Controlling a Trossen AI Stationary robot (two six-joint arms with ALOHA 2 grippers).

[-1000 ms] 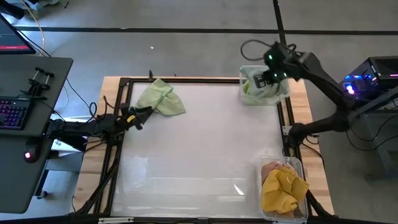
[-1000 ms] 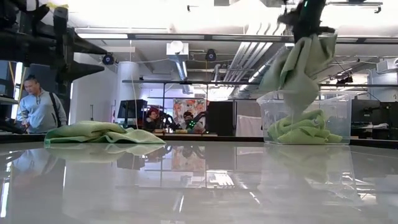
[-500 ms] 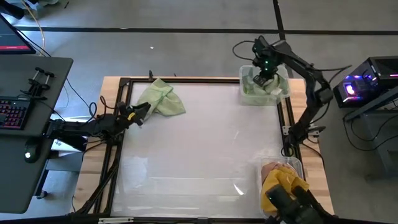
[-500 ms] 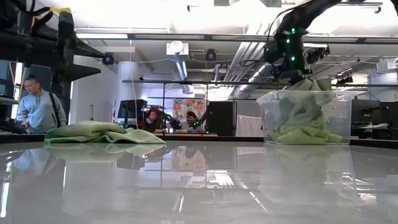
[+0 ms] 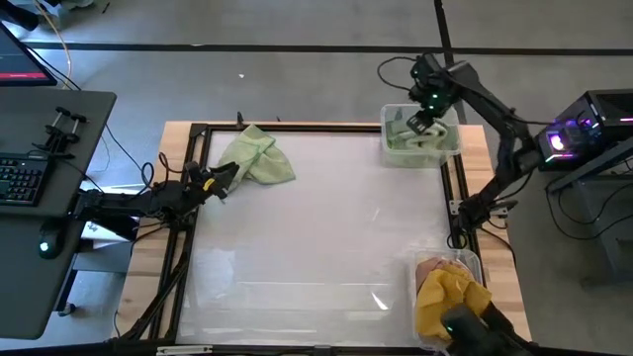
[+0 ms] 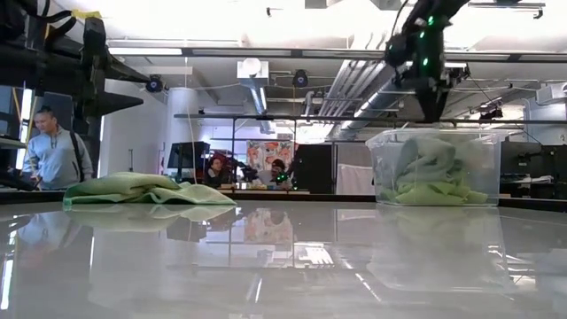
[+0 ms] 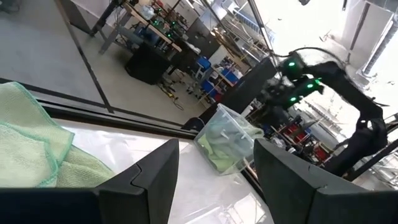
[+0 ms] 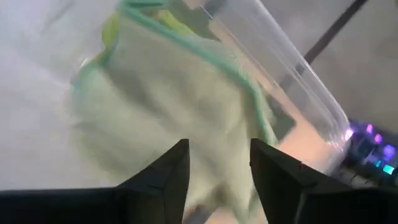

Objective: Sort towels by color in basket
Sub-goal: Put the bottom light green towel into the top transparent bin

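Towels of pale green point(image 5: 417, 144) fill the clear bin point(image 5: 388, 150) at the far right corner of your table, heaped loosely inside it; the low view shows them piled up toward the bin's rim point(image 6: 432, 173). Your right gripper point(image 5: 427, 116) hangs just above that bin, and in the right wrist view its two dark fingers point(image 8: 163, 176) stand apart with nothing between them, the green cloth point(image 8: 168, 112) lying below. Seen level from the low view, the gripper point(image 6: 431, 113) sits above the bin's top edge, clear of the cloth.

One more pale green towel point(image 5: 254, 156) lies rumpled on the table point(image 5: 316, 227) near the far left corner. Your left gripper point(image 5: 226, 180) hangs well above the table at its left edge, just beside that towel, and you can see in the left wrist view that its fingers point(image 7: 149, 180) are spread wide and hold nothing; the towel's edge point(image 7: 31, 146) lies off to one side of them.

A second clear bin point(image 5: 479, 267) stands at the near right corner, holding a mustard yellow towel point(image 5: 450, 302) on top and a peach one point(image 5: 431, 267) beneath it.

Beyond the table, a person point(image 6: 51, 152) stands in the room.
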